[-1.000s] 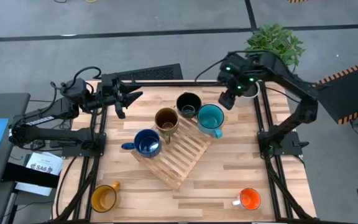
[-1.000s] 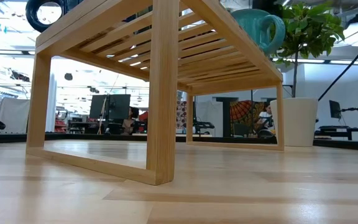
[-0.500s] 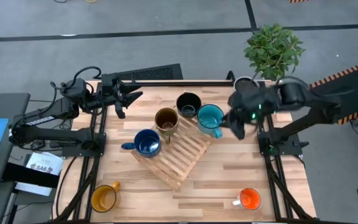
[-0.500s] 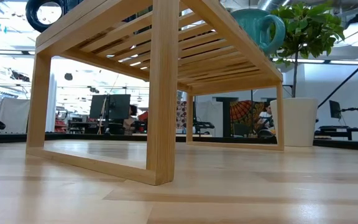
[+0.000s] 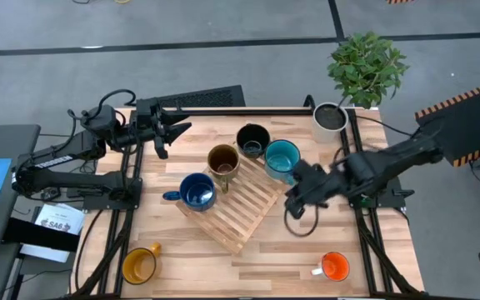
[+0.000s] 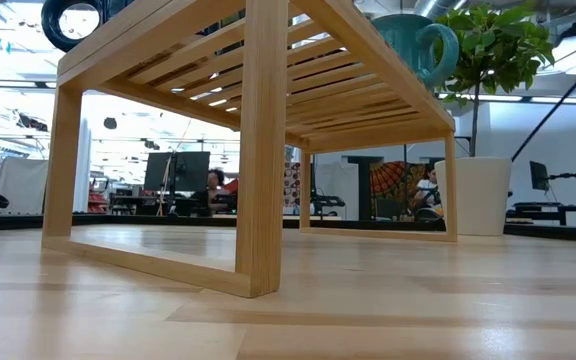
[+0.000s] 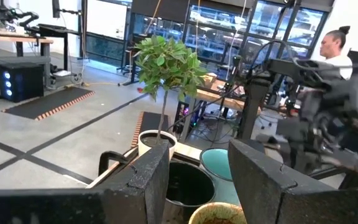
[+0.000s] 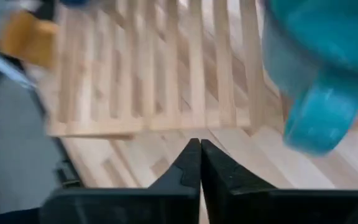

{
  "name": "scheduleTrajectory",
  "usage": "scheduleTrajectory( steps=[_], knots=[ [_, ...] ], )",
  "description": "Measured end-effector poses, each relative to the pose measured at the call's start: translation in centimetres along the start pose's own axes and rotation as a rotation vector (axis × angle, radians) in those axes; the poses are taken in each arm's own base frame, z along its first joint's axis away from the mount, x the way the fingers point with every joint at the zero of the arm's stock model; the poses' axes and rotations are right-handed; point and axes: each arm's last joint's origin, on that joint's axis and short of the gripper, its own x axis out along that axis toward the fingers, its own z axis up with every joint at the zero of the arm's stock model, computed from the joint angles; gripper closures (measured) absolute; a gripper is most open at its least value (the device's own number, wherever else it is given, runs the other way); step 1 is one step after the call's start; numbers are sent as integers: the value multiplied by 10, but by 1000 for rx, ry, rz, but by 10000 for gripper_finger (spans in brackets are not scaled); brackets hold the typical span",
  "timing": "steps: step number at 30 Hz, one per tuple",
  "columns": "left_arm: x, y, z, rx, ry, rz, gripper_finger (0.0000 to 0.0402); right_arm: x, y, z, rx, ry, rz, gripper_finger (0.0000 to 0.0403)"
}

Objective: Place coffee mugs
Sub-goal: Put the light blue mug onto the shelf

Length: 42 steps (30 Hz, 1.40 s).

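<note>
High view: teal mug (image 5: 282,158) beside black mug (image 5: 252,139).

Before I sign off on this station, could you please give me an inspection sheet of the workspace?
Surface: wooden table with slatted rack.
Job's things: black mug, olive-brown mug, teal mug and dark blue mug on the rack; yellow mug and orange mug on the table.
Clutter: white plant pot at the far right corner.
Grippers: left pincer open, far left edge; right pincer shut, empty, beside the teal mug.
Cables: black cable on the left arm.
Surroundings: person beyond the table.
</note>
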Motion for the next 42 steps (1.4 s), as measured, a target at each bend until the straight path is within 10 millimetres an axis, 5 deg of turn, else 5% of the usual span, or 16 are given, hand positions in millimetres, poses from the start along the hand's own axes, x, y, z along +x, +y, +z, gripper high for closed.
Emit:
scheduleTrajectory(
  steps=[8,22,42],
  knots=[
    [0,0,0,3,0,0,252,32,3,-4,18,23,-156,385],
    [0,0,0,-15,2,-7,252,-1,-30,-3,25,-25,-344,387],
    [0,0,0,-19,0,1,252,9,-61,30,-264,49,-527,383]
  ],
)
